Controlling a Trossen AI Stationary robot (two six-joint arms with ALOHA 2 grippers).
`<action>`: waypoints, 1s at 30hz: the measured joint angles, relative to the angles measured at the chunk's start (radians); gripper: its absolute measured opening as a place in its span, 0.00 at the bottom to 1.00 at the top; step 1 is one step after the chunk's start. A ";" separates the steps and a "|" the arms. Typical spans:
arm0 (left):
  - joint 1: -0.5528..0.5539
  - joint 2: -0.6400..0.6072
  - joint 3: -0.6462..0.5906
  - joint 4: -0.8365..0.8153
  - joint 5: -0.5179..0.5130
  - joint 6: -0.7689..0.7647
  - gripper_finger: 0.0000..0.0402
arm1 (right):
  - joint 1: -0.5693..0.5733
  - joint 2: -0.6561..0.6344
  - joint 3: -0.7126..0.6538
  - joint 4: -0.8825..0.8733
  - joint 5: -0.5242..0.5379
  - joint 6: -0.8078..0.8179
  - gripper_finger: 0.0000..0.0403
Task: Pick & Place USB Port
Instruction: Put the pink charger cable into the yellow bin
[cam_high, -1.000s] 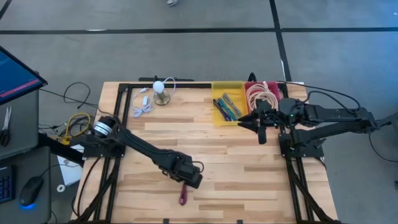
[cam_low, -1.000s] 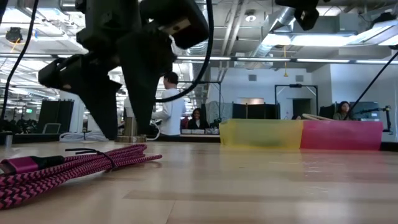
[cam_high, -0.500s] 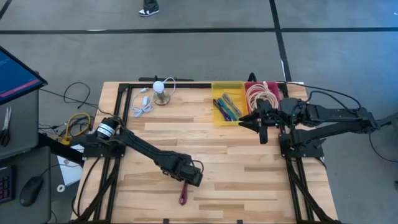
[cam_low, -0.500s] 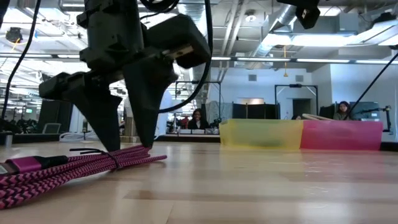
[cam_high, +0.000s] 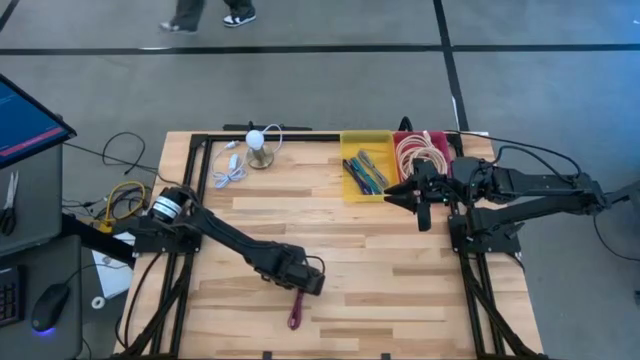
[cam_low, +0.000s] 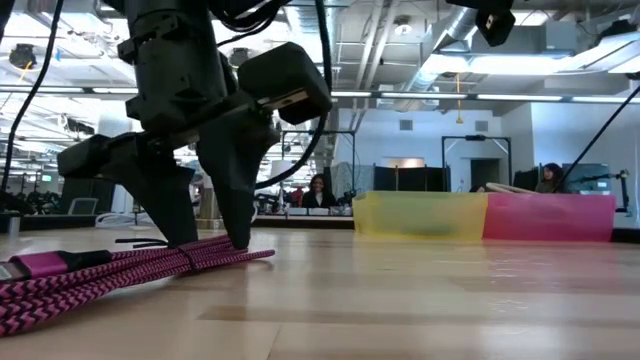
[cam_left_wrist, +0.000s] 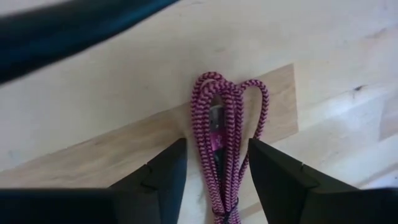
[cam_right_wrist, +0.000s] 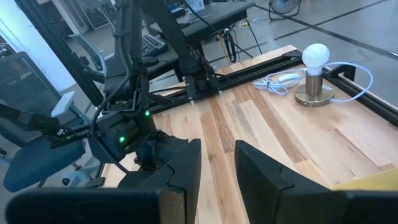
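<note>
Magenta braid: the coiled USB cable (cam_left_wrist: 227, 143) lies flat on the wooden bench (cam_high: 400, 270), near the front edge, left of centre; that is your task piece.
Left gripper (cam_left_wrist: 214, 163): down over the coil, jaws open, one finger on each side of the bundled strands; tips at or just above the wood in the low view (cam_low: 205, 235).
Right gripper (cam_high: 400, 194): parked near the yellow bin (cam_high: 365, 163) and red bin (cam_high: 425, 150) at the far right of the bench; jaws apart, holding nothing.
Risk, partial grab: the coil is loose loops, so if you close off-centre you likely pinch only some strands and the rest sags or unravels on the lift.
Risk, drag: trailing plug end (cam_low: 40, 265) sits away from the jaws; lifted low, it may sweep the bench and snag.
Risk, scrape: closing with tips pressed on the wood could skid the cable instead of clamping it.
Left wrist view only: shows the strands sit between the fingers, and the loop end beyond them; the high view hides this under the wrist, showing only a magenta tail (cam_high: 294, 316).
Low view only: shows tip height against the bench; the plug end shows in the left wrist view too.
High view only: shows how far apart cable and bins are; the small lamp (cam_high: 259, 148) at the back shows in the right wrist view too.
</note>
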 joint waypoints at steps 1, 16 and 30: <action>0.000 0.000 -0.007 0.005 0.001 -0.008 0.41 | 0.000 0.000 0.000 0.000 0.000 0.000 0.23; -0.001 0.008 -0.023 0.072 -0.053 0.027 0.06 | -0.016 0.000 0.000 0.000 0.002 -0.026 0.23; 0.008 -0.108 -0.028 0.220 -0.135 0.196 0.06 | -0.093 0.000 0.000 0.002 0.003 -0.026 0.23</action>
